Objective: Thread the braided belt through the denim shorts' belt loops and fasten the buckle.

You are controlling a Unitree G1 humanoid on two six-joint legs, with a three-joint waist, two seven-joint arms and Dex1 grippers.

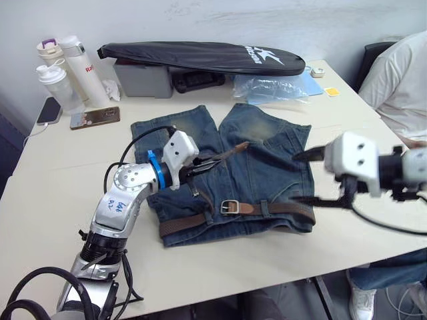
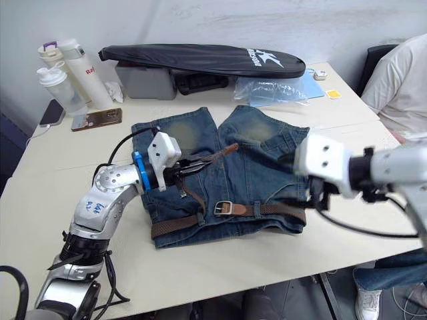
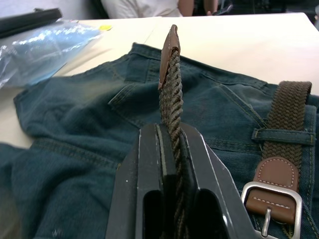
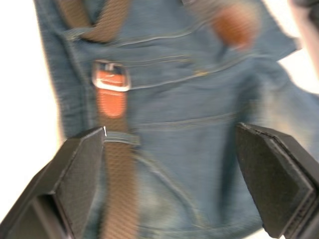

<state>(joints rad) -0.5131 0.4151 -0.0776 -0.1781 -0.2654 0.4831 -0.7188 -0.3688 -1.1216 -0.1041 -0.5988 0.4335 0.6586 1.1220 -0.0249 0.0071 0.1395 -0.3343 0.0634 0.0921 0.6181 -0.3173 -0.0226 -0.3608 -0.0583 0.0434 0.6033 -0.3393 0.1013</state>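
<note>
- Left wrist view: two black fingers of the left gripper (image 3: 169, 149) clenched on the woven dark brown braided belt (image 3: 172, 94), just behind its tapered leather-capped tip, which sticks up free beyond the pads.
- Faded blue denim shorts (image 1: 260, 167) lying flat at the middle of the tabletop (image 1: 53, 193), waistband toward the near edge, legs toward the far edge.
- Belt already run along the waistband under the narrow blue denim belt loops (image 3: 282, 135); small silver rectangular buckle (image 1: 229, 207) resting at the middle of the waistband, unfastened, prong free.
- Free tip end lifted off the denim over the right leg, well apart from the buckle.
- Likely handling: braid light, limp and springy, stiffest at the leather tip, so a hold close behind the tip seems best for steering it into the frame; woven surface rough enough to resist slipping; denim soft and apt to bunch if dragged.
- Buckle small, hard and smooth, liable to slide or tilt on the cloth unless pinned.
- Right gripper (image 4: 187, 174) spread wide and holding nothing, hovering above the waistband at the shorts' right side, one finger (image 4: 82, 174) over the belt there, not touching it.
- Probable next step: tip to the buckle, frame steadied by the free gripper.
</note>
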